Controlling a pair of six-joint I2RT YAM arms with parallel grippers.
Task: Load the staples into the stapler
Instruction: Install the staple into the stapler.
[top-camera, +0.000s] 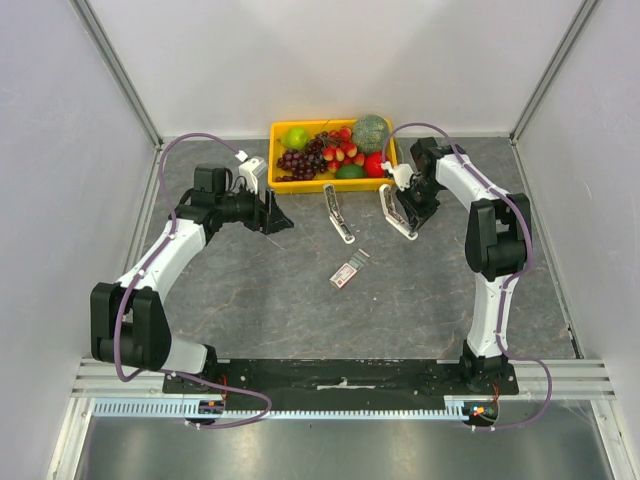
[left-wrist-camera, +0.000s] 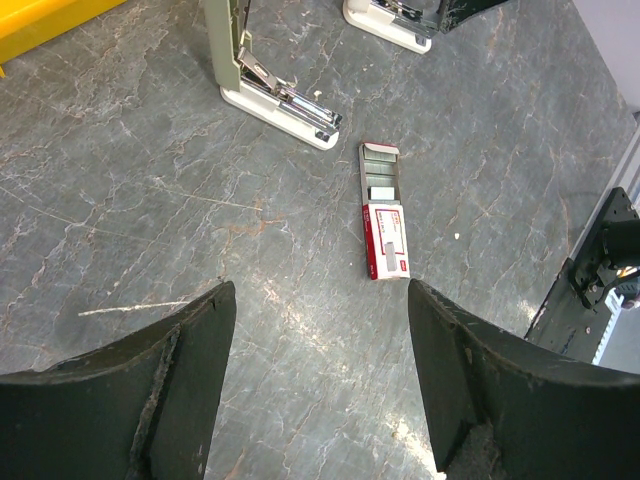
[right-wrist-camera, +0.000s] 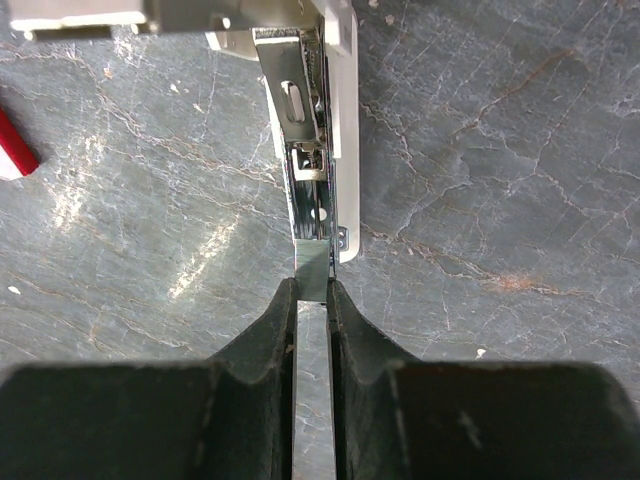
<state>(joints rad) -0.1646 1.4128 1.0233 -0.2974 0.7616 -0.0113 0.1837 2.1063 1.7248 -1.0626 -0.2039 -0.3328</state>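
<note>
R gripper (right-wrist-camera: 313, 300): jaws nearly together, pinching a thin silvery staple strip (right-wrist-camera: 313, 272) edge-on. The strip's front end sits at the mouth of the metal channel of the open stapler (right-wrist-camera: 310, 160). L gripper (left-wrist-camera: 320, 330): jaws spread wide, nothing between them, hovering over the table (left-wrist-camera: 130, 200).

To do this step well:
- Line the strip up w/ the channel before you push. It looks a touch right of centre, so correct that first.
- Feed flat & slow. The strip is thin glued wire and prob. snaps if it bends.
- Grip lightly; slick metal on hard black fingers may slip or twist.
- The stapler isn't held down. Its smooth white plastic base could skate on the table, so push along its length, not across.

The rest of the staples: a small red & white staple box (left-wrist-camera: 386, 235) w/ its inner tray slid out, flat on the table betw. the arms, just in front of a second stapler (left-wrist-camera: 275, 85) and touching neither stapler. The table is grey, marble-veined and matte.
</note>
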